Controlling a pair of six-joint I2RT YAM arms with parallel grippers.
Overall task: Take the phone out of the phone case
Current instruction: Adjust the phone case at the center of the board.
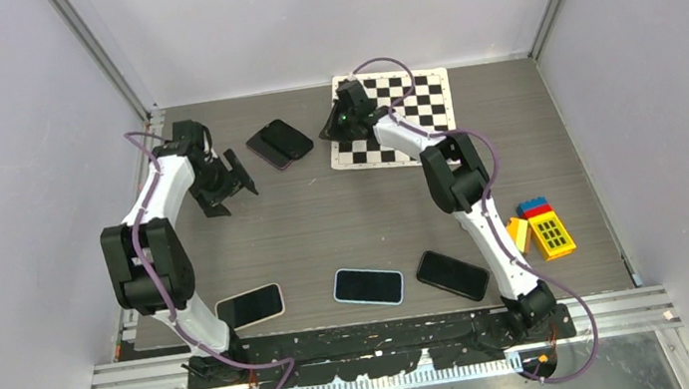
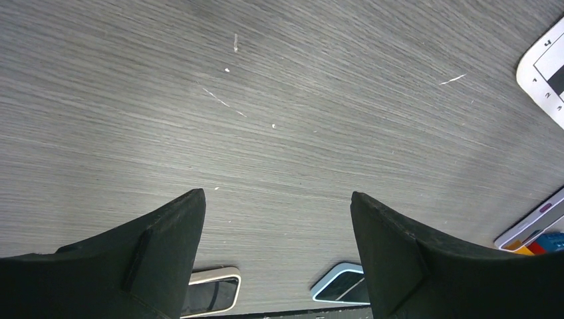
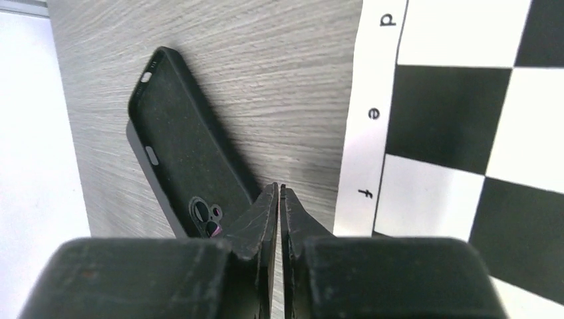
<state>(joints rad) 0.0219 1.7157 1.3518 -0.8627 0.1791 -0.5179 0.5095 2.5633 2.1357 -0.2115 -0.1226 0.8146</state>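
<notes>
A black phone case (image 1: 290, 137) lies at the back middle of the table, overlapping a phone with a purple edge (image 1: 264, 152). In the right wrist view the case (image 3: 186, 159) lies open side up, with purple showing through its camera cutout. My right gripper (image 1: 335, 125) is shut and empty just right of the case, at the chessboard's left edge; its tips (image 3: 279, 189) are pressed together. My left gripper (image 1: 227, 186) is open and empty left of the pair and a little nearer. In its own view it (image 2: 276, 199) hangs over bare table.
A chessboard mat (image 1: 396, 117) lies at the back right. Three phones lie along the front edge: cream-cased (image 1: 251, 306), light-blue-cased (image 1: 369, 286) and black (image 1: 453, 275). Coloured toy blocks (image 1: 541, 226) sit at the right. Walls enclose the table.
</notes>
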